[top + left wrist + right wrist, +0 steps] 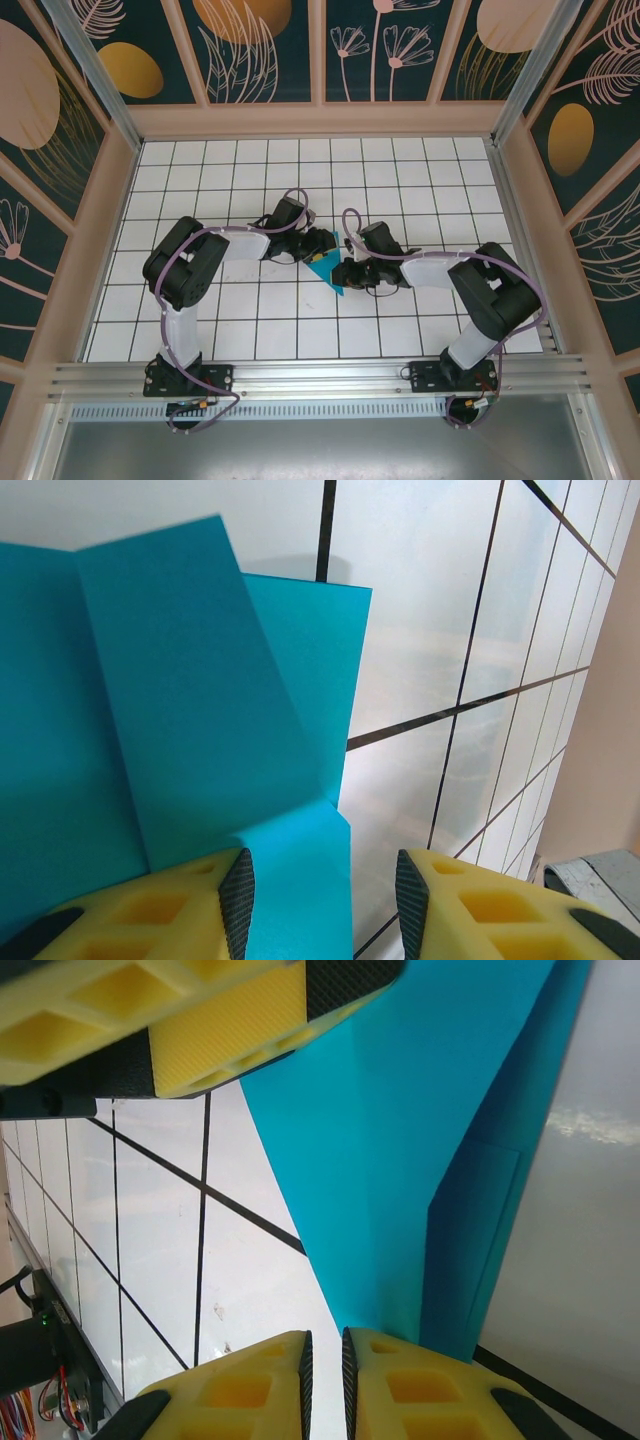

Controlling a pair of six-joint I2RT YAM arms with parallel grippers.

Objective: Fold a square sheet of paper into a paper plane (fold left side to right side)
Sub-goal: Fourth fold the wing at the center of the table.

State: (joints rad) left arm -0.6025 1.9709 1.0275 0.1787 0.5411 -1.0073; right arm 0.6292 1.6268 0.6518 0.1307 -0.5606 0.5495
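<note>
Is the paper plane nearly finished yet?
Not yet. Done: the blue paper already has folded flaps and a pointed end. In hand: the right gripper is empty by its tip, the left gripper sits open over it. Left: more folds, since it isn't a slim dart.

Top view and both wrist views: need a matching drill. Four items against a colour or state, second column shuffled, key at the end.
Things:
1. paper
2. left gripper
3. right gripper
4. table

Colour or state:
A. white with black grid lines
B. fingers wide apart
C. bright blue, creased
D. fingers nearly together

Pairs: 1-C, 2-B, 3-D, 4-A
</note>
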